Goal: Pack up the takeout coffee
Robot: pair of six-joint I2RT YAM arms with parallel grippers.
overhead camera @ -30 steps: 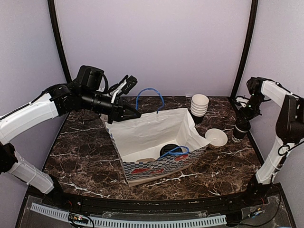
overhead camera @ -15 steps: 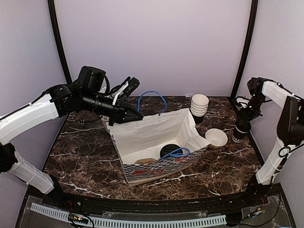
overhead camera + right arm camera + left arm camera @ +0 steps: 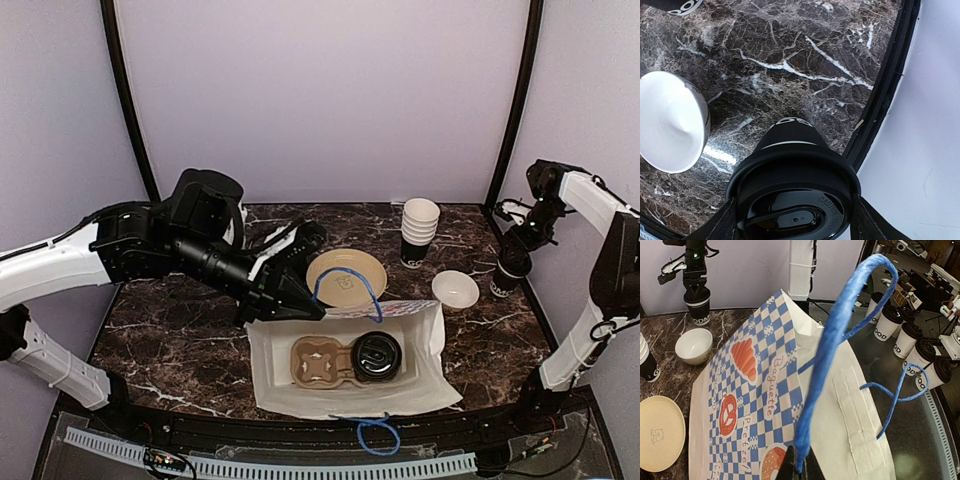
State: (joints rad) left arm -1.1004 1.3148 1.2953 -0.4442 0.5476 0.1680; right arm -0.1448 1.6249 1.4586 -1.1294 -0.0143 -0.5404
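Takeout coffee shows in two places. One packed cup [image 3: 378, 357], lid on, sits in a cardboard carrier [image 3: 318, 362] inside the paper bag [image 3: 425, 335]. The bag is at 6 o'clock on the marble table [image 3: 180, 330], its mouth open to the overhead camera. A loose cup [image 3: 505, 278] stands at the 3 o'clock edge.

The left arm reaches in from 9 o'clock, forearm sloping down to the bag's far rim. The left gripper [image 3: 318, 303] is clenched on the blue rope handle [image 3: 837, 332]. The right arm rises from its base, bends at a high elbow and points its wrist straight down. The right gripper [image 3: 518, 252] sits on the loose cup's lid.

The left wrist view alone shows the bag's blue-checked face, printed "Baguette" and "Pretzel", and several more lidded cups [image 3: 890, 322] beyond the table's edge. The right wrist view alone shows the fingers [image 3: 717, 225] flanking the lid. They appear to bear on its rim, though the contact is hard to confirm. A white bowl [image 3: 455, 288] lies near the loose cup at its 9 o'clock.
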